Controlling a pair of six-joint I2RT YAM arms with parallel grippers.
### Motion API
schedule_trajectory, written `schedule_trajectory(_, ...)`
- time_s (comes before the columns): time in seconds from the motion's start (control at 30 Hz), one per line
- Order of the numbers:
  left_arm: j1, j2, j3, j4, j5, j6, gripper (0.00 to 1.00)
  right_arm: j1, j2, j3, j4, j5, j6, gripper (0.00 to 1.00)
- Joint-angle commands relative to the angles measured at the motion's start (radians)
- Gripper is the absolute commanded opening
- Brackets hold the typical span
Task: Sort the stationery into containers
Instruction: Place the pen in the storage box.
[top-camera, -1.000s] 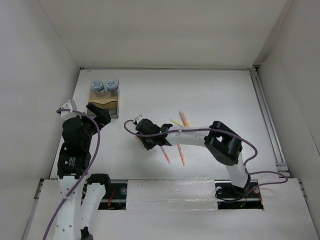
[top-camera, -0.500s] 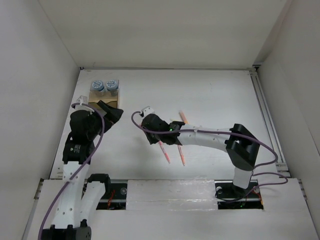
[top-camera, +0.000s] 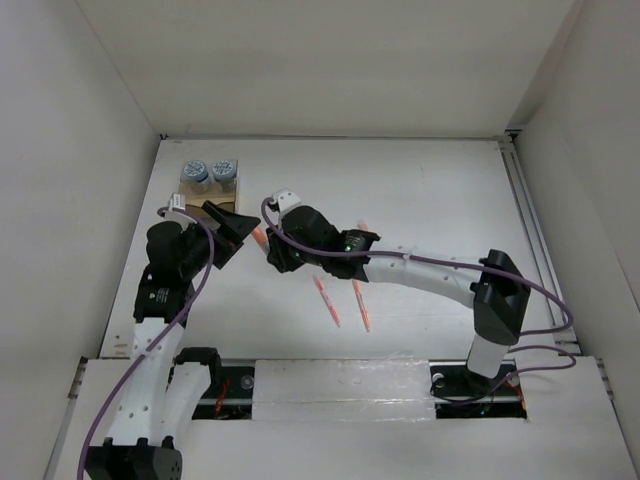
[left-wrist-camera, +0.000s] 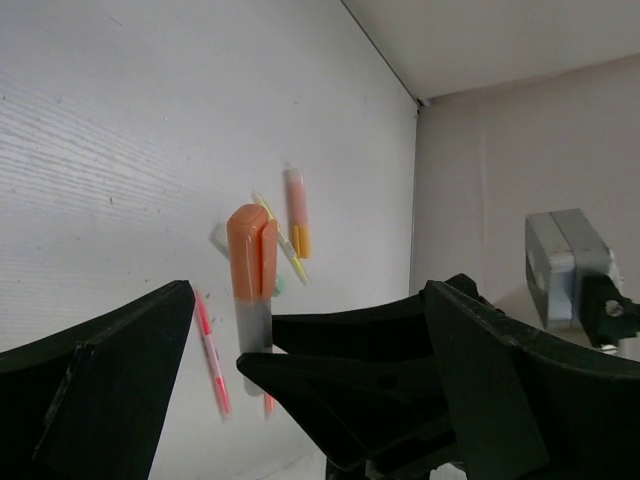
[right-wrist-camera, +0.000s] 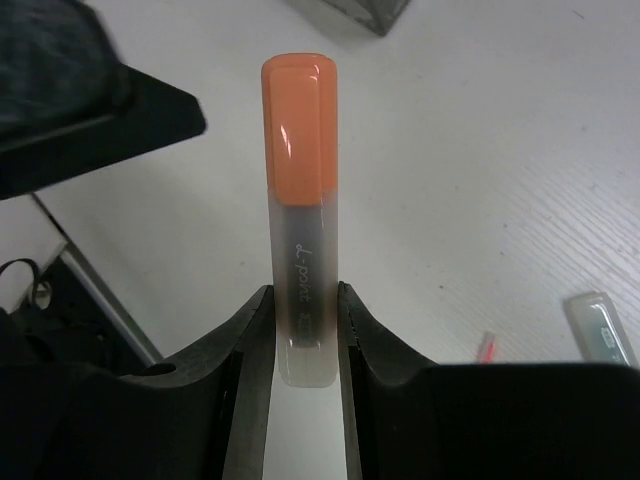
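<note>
Surface: white, flat. Wooden organiser tray lies at the far left. Pink-red pen and orange pen lie side by side, not touching, near the front middle. Beyond them lie a pink-and-orange highlighter and a pale yellow pen, close together.

In the top view, the layered wooden organiser tray was partly covered by the left gripper, its back part still in sight. Only the orange tip of the orange-capped translucent highlighter showed beyond the right gripper. From the right wrist, a pale capped object was cut by the right edge, its kind unclear.
</note>
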Motion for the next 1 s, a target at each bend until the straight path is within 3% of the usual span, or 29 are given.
schedule_trajectory(0.0,-0.003,0.013,-0.009,0.082,0.039,0.021,0.95,0.014,-0.063,0.045,0.063,-0.071,0.007,0.00)
schedule_trajectory(0.2,-0.003,0.022,-0.029,0.096,0.071,0.053,0.88,0.014,-0.100,0.036,0.063,-0.080,-0.002,0.00)
schedule_trajectory(0.27,-0.003,0.022,-0.029,0.105,0.080,0.053,0.77,0.014,-0.100,0.036,0.063,-0.092,-0.002,0.00)
schedule_trajectory(0.37,-0.003,0.022,-0.029,0.105,0.080,0.053,0.71,0.014,-0.100,0.036,0.072,-0.111,-0.002,0.00)
schedule_trajectory(0.53,-0.003,0.022,-0.029,0.116,0.100,0.053,0.47,0.014,-0.091,0.045,0.072,-0.111,-0.002,0.00)
schedule_trajectory(0.67,-0.003,0.022,-0.029,0.116,0.110,0.062,0.34,0.014,-0.082,0.054,0.072,-0.111,-0.012,0.00)
schedule_trajectory(0.8,-0.003,0.031,-0.038,0.125,0.119,0.062,0.27,0.014,-0.082,0.064,0.063,-0.111,-0.012,0.00)
schedule_trajectory(0.97,-0.003,0.040,-0.047,0.143,0.129,0.071,0.05,0.014,-0.082,0.073,0.063,-0.111,-0.012,0.00)
